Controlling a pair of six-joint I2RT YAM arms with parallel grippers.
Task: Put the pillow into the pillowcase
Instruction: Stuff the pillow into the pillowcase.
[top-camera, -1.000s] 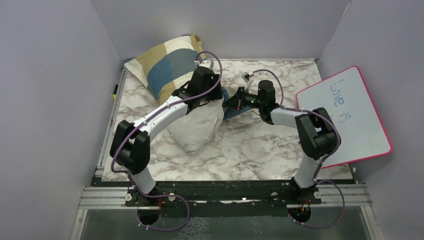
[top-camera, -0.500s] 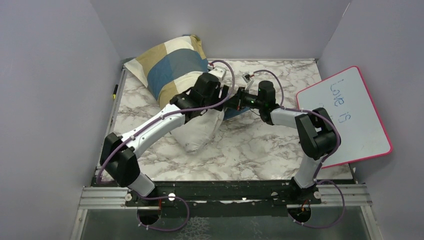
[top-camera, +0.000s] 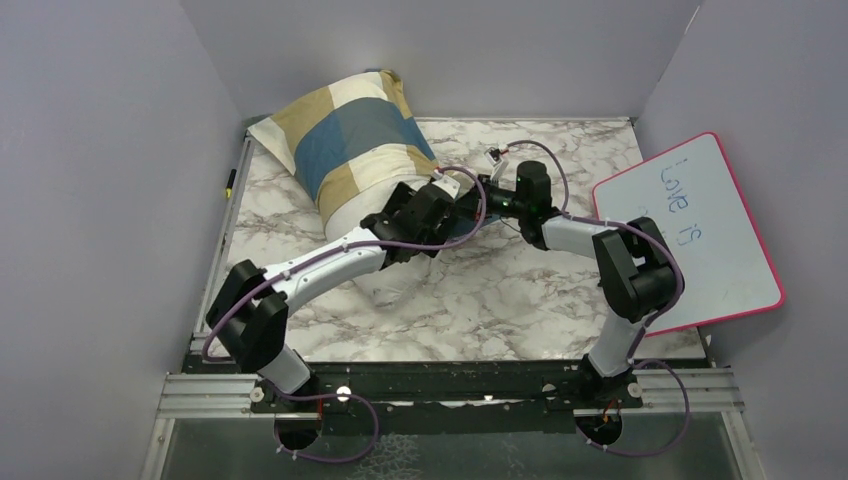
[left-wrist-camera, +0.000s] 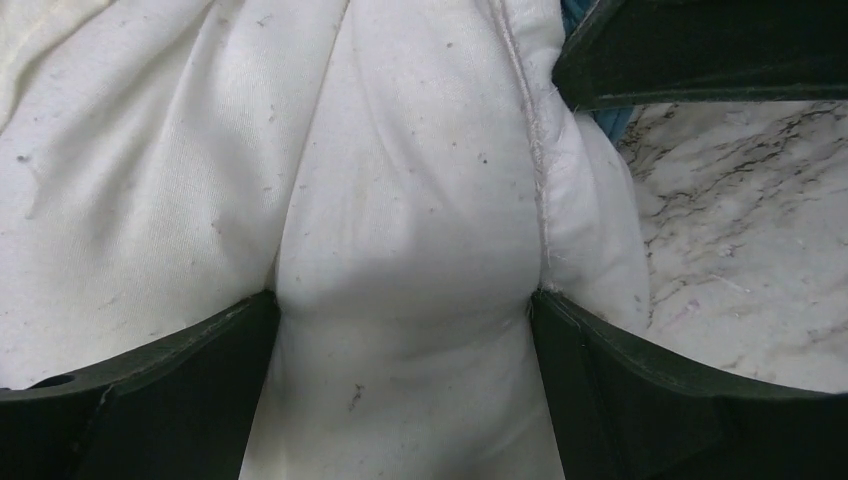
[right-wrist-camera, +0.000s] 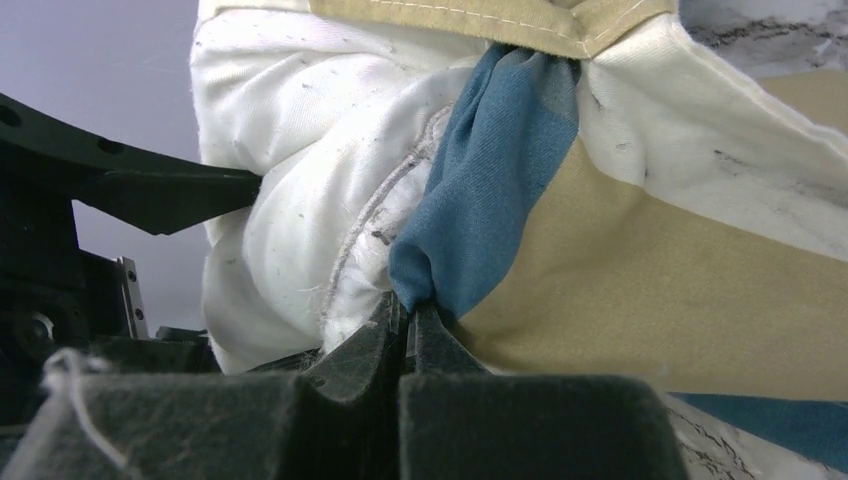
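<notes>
Tabletop (top-camera: 520, 290) of marble pattern is boxed in by grey walls at the far and left sides. Its near and right stretches lie bare up to the pink-rimmed whiteboard (top-camera: 700, 240), which leans at the right edge.

The pillow (top-camera: 345, 215) lies at the far-left, its long axis running on a diagonal from the far-left corner toward the centre. Its far end is propped against the back wall. The pillowcase (top-camera: 345, 130) covers that far end, with the tan hem crossing the pillow roughly midway. The white near end sticks out bare toward the centre of the tabletop.

Both arms meet just right of that bare end. The left fingers (left-wrist-camera: 150, 400) stand wide apart and press into the pillow from both sides, a plump bulge squeezed up between the 2. The right fingers (right-wrist-camera: 360, 350) are closed tight, pinching a blue fold of the pillowcase edge against the pillow's seam.
</notes>
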